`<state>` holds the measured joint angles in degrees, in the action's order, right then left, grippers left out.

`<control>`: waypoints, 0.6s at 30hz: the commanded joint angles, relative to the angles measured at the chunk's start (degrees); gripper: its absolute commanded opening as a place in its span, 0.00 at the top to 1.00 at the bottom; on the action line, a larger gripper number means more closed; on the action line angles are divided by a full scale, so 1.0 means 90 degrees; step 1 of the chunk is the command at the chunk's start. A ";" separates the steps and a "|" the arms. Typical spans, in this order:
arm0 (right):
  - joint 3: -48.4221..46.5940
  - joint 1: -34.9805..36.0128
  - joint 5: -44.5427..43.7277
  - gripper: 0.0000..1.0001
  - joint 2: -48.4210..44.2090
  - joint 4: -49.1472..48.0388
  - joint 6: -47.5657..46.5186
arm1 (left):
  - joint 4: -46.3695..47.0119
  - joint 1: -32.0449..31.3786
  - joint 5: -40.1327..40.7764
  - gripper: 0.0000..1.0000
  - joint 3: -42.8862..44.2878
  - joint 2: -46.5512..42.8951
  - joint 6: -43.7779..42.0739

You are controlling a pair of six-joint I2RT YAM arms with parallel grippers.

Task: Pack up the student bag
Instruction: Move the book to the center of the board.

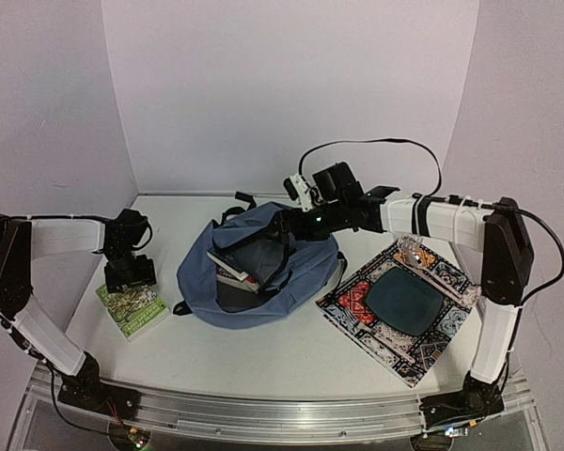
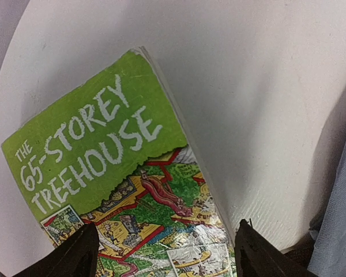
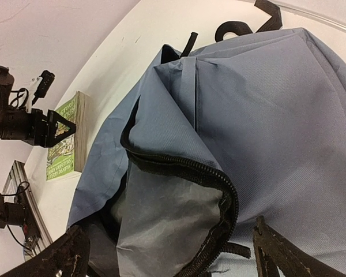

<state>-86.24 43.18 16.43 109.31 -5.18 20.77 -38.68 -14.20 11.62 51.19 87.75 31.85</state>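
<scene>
The student bag (image 1: 263, 272) is a slate-blue backpack lying in the middle of the table, its main zip open; a book (image 1: 231, 273) shows inside. My right gripper (image 1: 287, 228) is open just above the bag's opening. In the right wrist view its jaws (image 3: 170, 257) stand wide apart either side of the zipper edge (image 3: 184, 167). A green book, "The 65-Storey Treehouse" (image 2: 98, 150), lies flat at the left (image 1: 132, 308). My left gripper (image 1: 130, 274) hovers over it, open and empty (image 2: 167, 259), one finger on each side of the cover.
A patterned cloth mat (image 1: 357, 301) lies at the right with a dark teal rounded square (image 1: 402, 301) on it and a small clear item (image 1: 414, 250) at its far corner. Black straps (image 1: 237, 202) trail behind the bag. The back wall is close.
</scene>
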 commanded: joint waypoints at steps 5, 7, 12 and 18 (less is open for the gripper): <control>0.0305 0.0037 0.0000 0.02 -0.0637 -0.0167 -0.0130 | -0.0284 0.0015 0.0259 0.18 0.0467 0.0561 0.0545; 0.0381 0.0039 -0.0006 0.02 -0.0689 -0.0201 -0.0138 | -0.0282 -0.0023 0.0314 0.19 0.0644 0.0841 0.0494; 0.0480 0.0037 -0.0038 0.02 -0.0829 -0.0206 -0.0224 | -0.0318 -0.0262 0.0382 0.28 0.0870 0.1375 0.0399; 0.0594 0.0050 0.0011 0.02 -0.1053 -0.0236 -0.0302 | -0.0403 -0.0883 0.0059 0.46 0.0387 0.1433 0.0655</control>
<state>-81.52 43.18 16.07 104.53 -6.01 19.29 -41.98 -18.57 17.09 58.00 98.84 36.04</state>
